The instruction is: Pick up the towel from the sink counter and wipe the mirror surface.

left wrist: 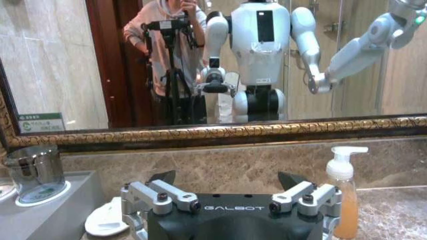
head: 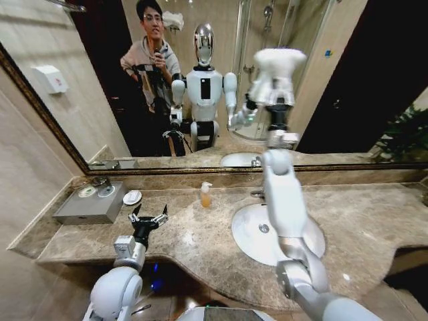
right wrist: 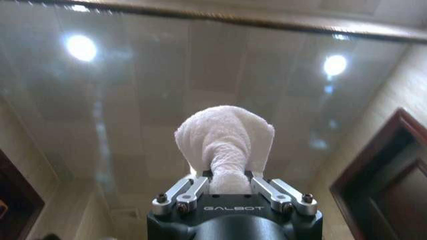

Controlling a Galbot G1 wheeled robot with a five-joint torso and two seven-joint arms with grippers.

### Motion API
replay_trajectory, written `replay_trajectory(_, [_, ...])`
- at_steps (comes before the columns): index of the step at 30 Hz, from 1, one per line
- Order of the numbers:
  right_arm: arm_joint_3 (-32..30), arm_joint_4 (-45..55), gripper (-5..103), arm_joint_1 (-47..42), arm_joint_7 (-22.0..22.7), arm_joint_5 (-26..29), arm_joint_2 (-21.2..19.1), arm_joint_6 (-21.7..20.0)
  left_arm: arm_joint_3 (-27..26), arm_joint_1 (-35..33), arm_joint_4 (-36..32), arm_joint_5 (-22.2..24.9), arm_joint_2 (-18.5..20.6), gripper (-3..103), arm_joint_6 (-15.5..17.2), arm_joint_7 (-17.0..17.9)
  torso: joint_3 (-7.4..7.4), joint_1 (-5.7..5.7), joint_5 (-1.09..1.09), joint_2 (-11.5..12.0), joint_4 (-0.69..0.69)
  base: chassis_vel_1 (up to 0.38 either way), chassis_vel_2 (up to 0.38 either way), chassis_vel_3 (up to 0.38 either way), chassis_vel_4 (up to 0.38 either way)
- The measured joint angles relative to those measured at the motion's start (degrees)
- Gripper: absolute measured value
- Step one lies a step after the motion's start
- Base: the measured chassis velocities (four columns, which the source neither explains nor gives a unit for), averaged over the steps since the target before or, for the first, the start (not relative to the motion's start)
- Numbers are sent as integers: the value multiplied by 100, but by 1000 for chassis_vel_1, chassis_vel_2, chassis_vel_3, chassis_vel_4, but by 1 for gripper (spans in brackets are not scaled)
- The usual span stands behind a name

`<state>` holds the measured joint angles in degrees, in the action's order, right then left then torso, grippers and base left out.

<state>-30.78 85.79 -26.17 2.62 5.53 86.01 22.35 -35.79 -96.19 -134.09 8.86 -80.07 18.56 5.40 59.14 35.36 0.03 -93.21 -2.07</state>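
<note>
The white fluffy towel (head: 279,67) is bunched in my right gripper (head: 276,103), which is shut on it and raised high in front of the wide bronze-framed mirror (head: 87,114). In the right wrist view the towel (right wrist: 225,137) sticks out of the right gripper (right wrist: 230,181) toward the mirror glass (right wrist: 127,105); I cannot tell if it touches. My left gripper (head: 148,218) hovers open and empty above the left part of the marble sink counter (head: 200,244). The left wrist view shows this open gripper (left wrist: 228,181) facing the mirror (left wrist: 80,75).
An oval white basin (head: 249,234) with a chrome faucet (head: 258,194) lies under my right arm. A soap bottle (head: 206,194), a small white dish (head: 132,197) and a grey tray (head: 90,206) with a glass cup (left wrist: 37,172) stand along the counter's back left.
</note>
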Motion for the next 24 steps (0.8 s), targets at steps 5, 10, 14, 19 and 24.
replay_trajectory(5, [208,-49,18,-55,-60,-91,231,46,0,0,0,0,0,100,0,0,0,0,-3,0,-2,0,0,0,0])
replay_trajectory(10, [607,-177,18,-27,-236,-561,593,137,0,0,0,0,0,100,0,0,0,0,-4,-1,-4,0,0,0,0])
replay_trajectory(14, [1402,-306,18,-32,-330,-971,608,188,0,0,0,0,0,100,0,0,-1,-1,-5,-1,-2,0,0,0,0])
replay_trajectory(19, [1753,-336,18,-91,-364,-1148,611,226,0,0,0,0,0,100,0,0,0,0,-5,-1,-5,0,0,0,0])
replay_trajectory(24, [1475,-202,18,-138,-307,-1082,612,262,0,0,0,0,0,100,0,0,0,0,-4,-1,-1,0,0,0,0])
